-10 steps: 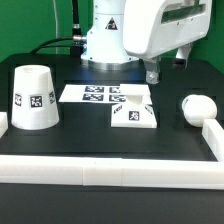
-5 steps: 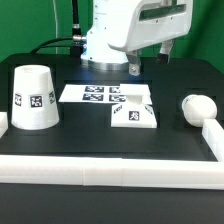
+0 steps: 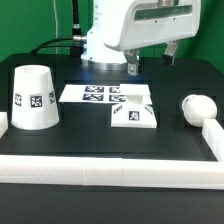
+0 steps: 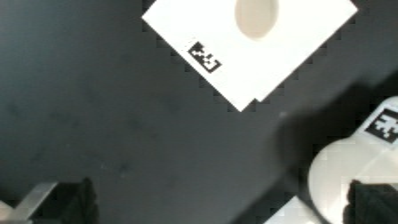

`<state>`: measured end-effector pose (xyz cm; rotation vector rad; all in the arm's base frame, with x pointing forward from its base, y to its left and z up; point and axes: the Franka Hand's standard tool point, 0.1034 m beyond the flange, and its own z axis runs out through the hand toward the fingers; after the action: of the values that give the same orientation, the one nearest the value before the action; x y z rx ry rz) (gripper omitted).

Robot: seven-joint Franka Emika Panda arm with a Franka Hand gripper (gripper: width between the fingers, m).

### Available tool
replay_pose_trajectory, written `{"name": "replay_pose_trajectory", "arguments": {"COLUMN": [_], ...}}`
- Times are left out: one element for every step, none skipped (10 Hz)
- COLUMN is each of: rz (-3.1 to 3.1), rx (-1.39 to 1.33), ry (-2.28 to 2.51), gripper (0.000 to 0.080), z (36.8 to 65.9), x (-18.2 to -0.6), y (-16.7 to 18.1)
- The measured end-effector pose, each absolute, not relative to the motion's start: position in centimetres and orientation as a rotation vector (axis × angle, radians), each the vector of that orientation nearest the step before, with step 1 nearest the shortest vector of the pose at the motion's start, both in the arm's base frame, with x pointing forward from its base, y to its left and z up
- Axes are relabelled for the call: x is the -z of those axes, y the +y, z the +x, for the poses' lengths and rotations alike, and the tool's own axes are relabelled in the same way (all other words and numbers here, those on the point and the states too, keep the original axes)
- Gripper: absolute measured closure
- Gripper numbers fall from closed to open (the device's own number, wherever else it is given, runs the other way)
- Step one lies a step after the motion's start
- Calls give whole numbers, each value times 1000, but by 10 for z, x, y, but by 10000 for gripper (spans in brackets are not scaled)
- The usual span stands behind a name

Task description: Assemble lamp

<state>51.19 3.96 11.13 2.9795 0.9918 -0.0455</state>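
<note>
The lamp's tapered shade [image 3: 32,97] stands mouth-down at the exterior view's left, its flat square base [image 3: 133,113] at centre and the rounded bulb [image 3: 196,106] at the right, all loose on the black desk [image 3: 100,150]. They are smooth, stiff white plastic, probably light and slippery. The pincer [image 3: 152,59] hangs above the base, fingers apart and empty; I'd take the base across its thin edges
</note>
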Motion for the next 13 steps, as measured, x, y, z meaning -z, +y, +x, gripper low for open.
{"name": "replay_pose_trajectory", "arguments": {"rz": [3038, 3101, 3130, 3140, 3147, 3165, 3174, 3179, 3183, 3180, 3179, 3180, 3179], "rx": [33, 60, 71, 69, 70, 71, 73, 74, 66, 88, 94, 88, 93], "ry": [813, 605, 474, 399, 350, 218, 105, 44, -86, -102, -53, -29, -31], "gripper": [100, 100, 100, 100, 100, 100, 100, 100, 100, 100, 100, 100, 100], "z": [505, 491, 487, 488, 488, 488, 488, 487, 484, 476, 472, 469, 467], "x": [-106, -100, -98, -99, -99, -99, -99, -98, -93, -86, -81, -75, -70], "y": [33, 25, 21, 24, 24, 25, 27, 27, 25, 22, 20, 19, 18]}}
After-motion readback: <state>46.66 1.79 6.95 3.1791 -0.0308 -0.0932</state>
